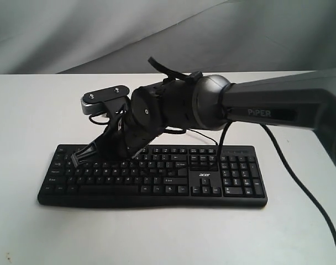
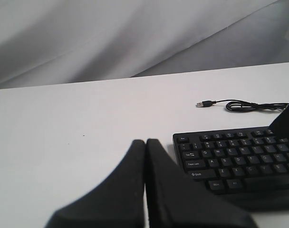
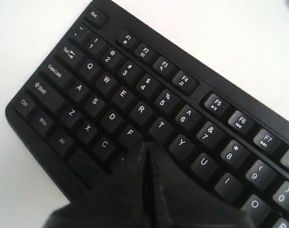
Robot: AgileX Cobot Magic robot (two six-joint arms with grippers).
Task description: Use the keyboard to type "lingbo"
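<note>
- Exterior: keyboard (image 1: 151,174) flat at mid-table (image 1: 30,110); right gripper (image 1: 78,158) stretched across from the right, tip down at the left-hand keys, contact unclear.
- Left wrist: left gripper (image 2: 145,142) pressed together over bare table, apart from the keyboard's Esc corner; USB cable (image 2: 239,105) beyond.
- Right wrist: fingers (image 3: 130,190) pressed together, tip just beside F, near T.

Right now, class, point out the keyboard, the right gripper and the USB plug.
keyboard (image 1: 152,175): exterior view, middle key rows.
right gripper (image 3: 145,148): right wrist view, between its closed fingertips.
USB plug (image 2: 204,103): left wrist view, metal connector end.
</note>
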